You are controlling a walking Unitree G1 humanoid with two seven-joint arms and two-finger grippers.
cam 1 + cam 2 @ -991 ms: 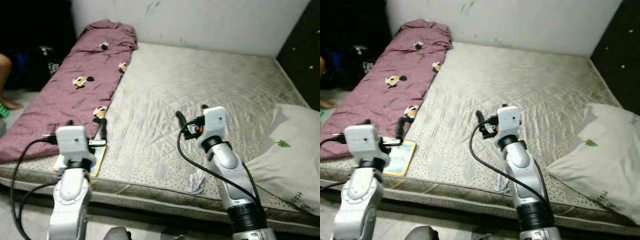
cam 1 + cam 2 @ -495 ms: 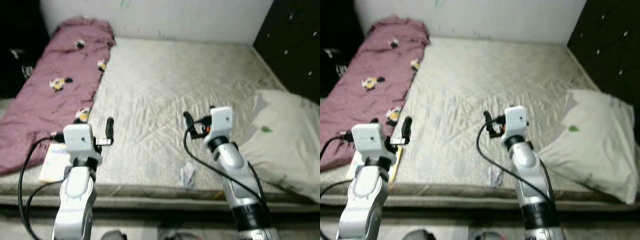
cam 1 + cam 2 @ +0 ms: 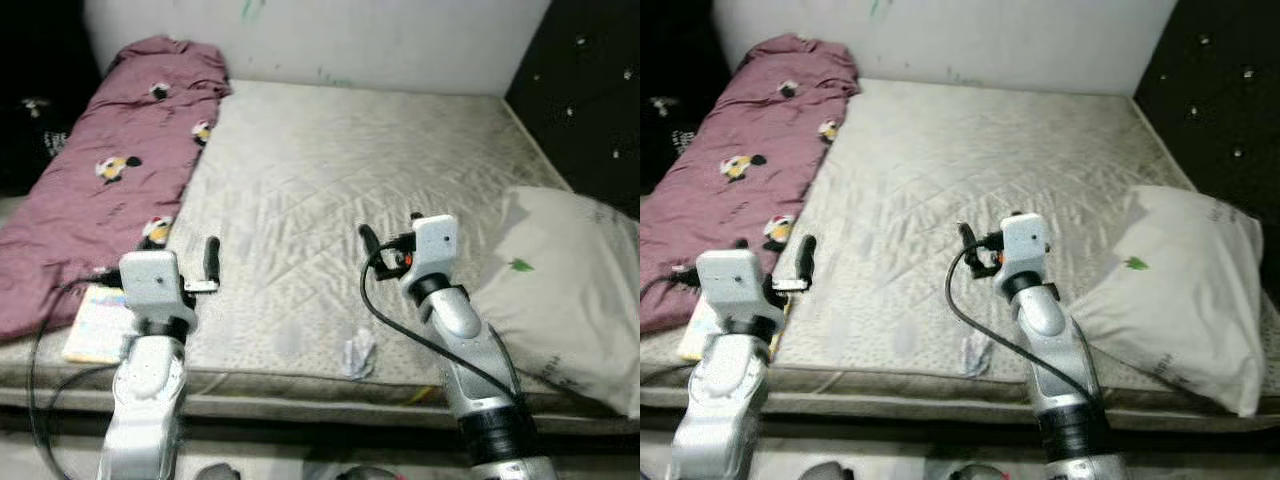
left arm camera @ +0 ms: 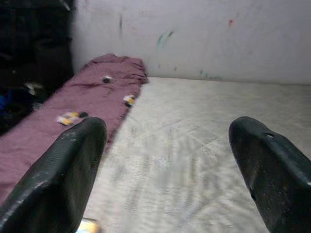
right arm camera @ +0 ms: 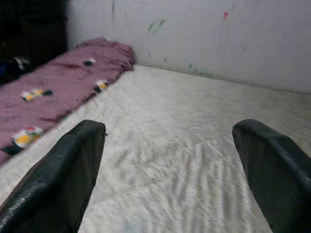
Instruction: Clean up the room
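Mattress point(image 3: 330, 190) view shifted; crumpled paper point(image 3: 358, 352) unmoved near edge

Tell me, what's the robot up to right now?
Both grippers open, empty, raised over the bed: left gripper, right gripper. Crumpled paper lies near the mattress edge. Nothing in the way.

Two head cameras look forward and down from the side of the bed point(image 3: 330, 190), taking in both arms, the purple blanket point(image 3: 110, 190) and the pillow point(image 3: 565, 290). Each wrist camera sits low over the mattress, looking along its fingers toward the marked wall point(image 4: 204, 39), sharing blanket and bed.
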